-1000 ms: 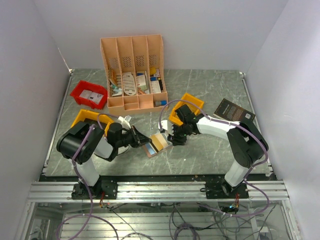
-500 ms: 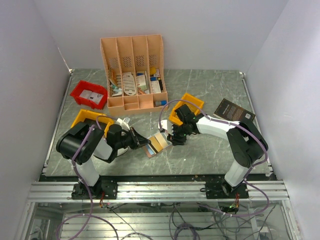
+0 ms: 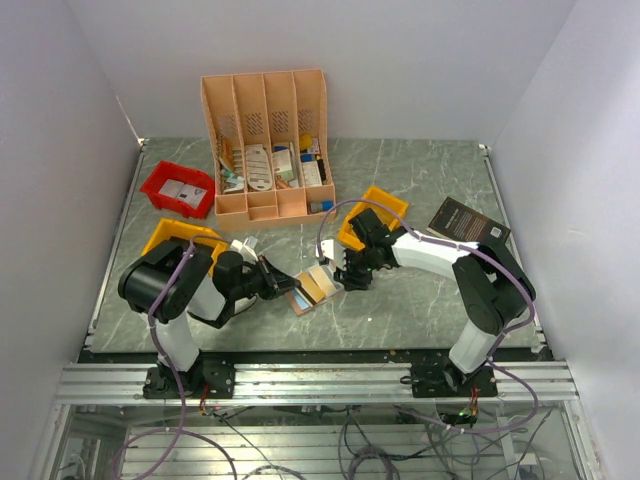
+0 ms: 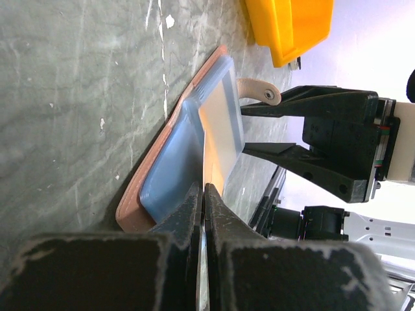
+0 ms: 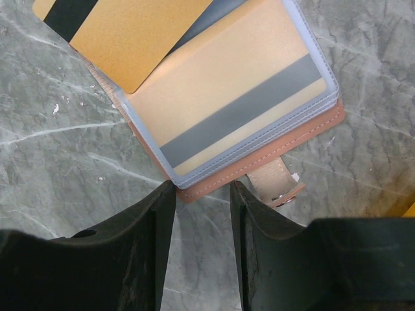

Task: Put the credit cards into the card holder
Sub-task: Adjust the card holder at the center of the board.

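The tan card holder [image 5: 259, 152] lies open on the table, its strap [image 5: 275, 181] pointing at my right gripper. A gold credit card with a grey stripe [image 5: 240, 91] sits under its clear pocket. My left gripper [image 4: 204, 194] is shut on a second gold credit card [image 5: 130, 32], seen edge-on, whose far end lies over the holder's blue pocket panels [image 4: 168, 168]. My right gripper [image 5: 200, 194] is open, its fingertips at the holder's near edge, with bare table between them. From above, the holder [image 3: 301, 302] lies between the left gripper [image 3: 283, 285] and the right gripper [image 3: 345, 278].
A peach slotted organiser [image 3: 268, 140] stands at the back, with a red bin [image 3: 178, 188] to its left. Yellow bins [image 3: 375, 212] sit near the left arm [image 3: 180, 238] and behind the right gripper. A black book [image 3: 468, 222] lies at the right.
My left gripper has shifted slightly with the card toward the holder. The right arm and the holder have stayed where they were.
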### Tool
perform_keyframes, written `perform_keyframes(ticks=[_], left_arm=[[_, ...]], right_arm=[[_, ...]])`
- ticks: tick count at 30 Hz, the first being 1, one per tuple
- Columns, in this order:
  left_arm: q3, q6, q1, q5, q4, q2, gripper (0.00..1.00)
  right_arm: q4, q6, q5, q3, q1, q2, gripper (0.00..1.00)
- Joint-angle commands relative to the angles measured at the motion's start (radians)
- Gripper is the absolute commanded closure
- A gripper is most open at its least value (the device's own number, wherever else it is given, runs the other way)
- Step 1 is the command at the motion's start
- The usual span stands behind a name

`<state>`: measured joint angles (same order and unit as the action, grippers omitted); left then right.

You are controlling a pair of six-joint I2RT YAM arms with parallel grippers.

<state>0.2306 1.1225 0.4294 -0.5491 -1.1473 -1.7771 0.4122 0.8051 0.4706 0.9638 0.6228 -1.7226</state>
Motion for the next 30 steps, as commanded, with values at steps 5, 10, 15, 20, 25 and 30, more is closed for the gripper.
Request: perform_keyframes(ticks=[5, 10, 15, 20, 25, 30], left_arm=[[0.012, -0.08, 0.007, 0.067, 0.165, 0.1, 0.93], [0.035, -0.094, 0.007, 0.072, 0.21, 0.116, 0.93], [0.032, -0.072, 0.008, 0.065, 0.151, 0.08, 0.93], [0.027, -0.057, 0.008, 0.069, 0.123, 0.066, 0.93], [0.017, -0.048, 0.009, 0.081, 0.096, 0.057, 0.93], [0.016, -0.031, 0.015, 0.083, 0.039, 0.019, 0.93]], right_arm=[[-0.001, 0.001, -0.027, 0.009, 0.01, -0.035, 0.61], [-0.001, 0.001, -0.029, 0.009, 0.011, -0.036, 0.61], [0.0, 0.001, -0.032, 0.009, 0.013, -0.038, 0.61], [0.002, 0.0, -0.03, 0.011, 0.015, -0.042, 0.61], [0.002, 0.0, -0.03, 0.012, 0.017, -0.044, 0.61], [0.001, 0.0, -0.032, 0.012, 0.021, -0.046, 0.61]])
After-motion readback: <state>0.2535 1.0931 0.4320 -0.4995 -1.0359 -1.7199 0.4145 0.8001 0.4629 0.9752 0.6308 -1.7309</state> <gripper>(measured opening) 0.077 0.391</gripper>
